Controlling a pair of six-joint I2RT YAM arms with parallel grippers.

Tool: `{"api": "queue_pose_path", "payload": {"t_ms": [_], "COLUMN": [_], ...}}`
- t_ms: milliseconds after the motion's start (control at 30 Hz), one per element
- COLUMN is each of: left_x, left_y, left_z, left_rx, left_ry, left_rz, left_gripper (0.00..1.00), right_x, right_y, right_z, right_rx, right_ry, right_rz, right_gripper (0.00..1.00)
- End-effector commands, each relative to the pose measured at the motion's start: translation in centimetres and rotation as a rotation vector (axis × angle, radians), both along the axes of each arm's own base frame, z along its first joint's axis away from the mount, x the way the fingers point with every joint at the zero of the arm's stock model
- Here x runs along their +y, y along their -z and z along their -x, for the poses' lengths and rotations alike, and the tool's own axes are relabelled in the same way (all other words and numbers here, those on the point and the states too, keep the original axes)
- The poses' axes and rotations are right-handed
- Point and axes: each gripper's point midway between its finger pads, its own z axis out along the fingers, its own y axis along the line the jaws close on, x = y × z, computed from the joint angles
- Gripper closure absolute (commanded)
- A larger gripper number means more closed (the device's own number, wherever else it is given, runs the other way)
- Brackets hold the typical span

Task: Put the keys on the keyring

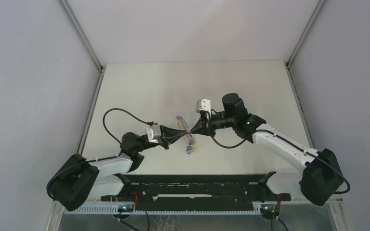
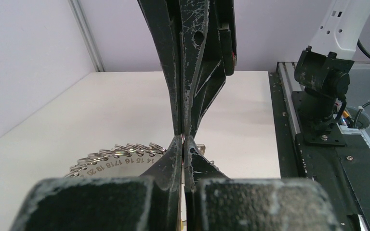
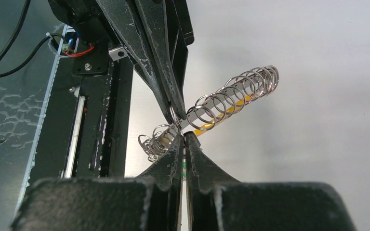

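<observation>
The keyring (image 1: 182,122) is a silvery loop strung with small rings, held above the table between both grippers. In the left wrist view it (image 2: 120,150) shows stamped numbers. In the right wrist view its rings (image 3: 236,91) look like a coil, with a yellow tag (image 3: 229,111) behind them. Coloured keys (image 1: 190,148) hang below it. My left gripper (image 2: 183,139) is shut on the loop's thin edge. My right gripper (image 3: 183,135) is shut tip to tip against it, with a green sliver (image 3: 185,166) between its jaws, likely a green key. The other keys are hidden.
A black rail (image 1: 192,185) runs along the near table edge between the arm bases. The right arm's base (image 2: 323,96) stands to the right in the left wrist view. A black cable (image 1: 111,115) loops over the table's left side. Grey walls enclose the table.
</observation>
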Motion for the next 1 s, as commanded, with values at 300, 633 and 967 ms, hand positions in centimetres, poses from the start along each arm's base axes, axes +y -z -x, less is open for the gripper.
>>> {"api": "queue_pose_path", "payload": {"t_ms": [300, 633, 967], "left_x": [0.5, 0.5, 0.4], "left_y": [-2.7, -2.5, -1.7], "left_z": [1.7, 1.6, 0.7], "left_rx": [-0.11, -0.111, -0.075], "left_ry": [0.038, 0.028, -0.006], "left_rz": [0.067, 0.063, 0.056], "left_gripper": [1.0, 1.0, 1.0], "right_x": [0.4, 0.3, -3.1], "right_y": [-0.4, -0.5, -1.6], "right_z": [0.0, -1.0, -4.2], "right_rx": [0.015, -0.003, -0.072], "right_ry": [-0.046, 0.02, 0.355], "right_rz": [-0.011, 0.014, 0.061], "right_gripper": [1.0, 0.88, 0.68]}}
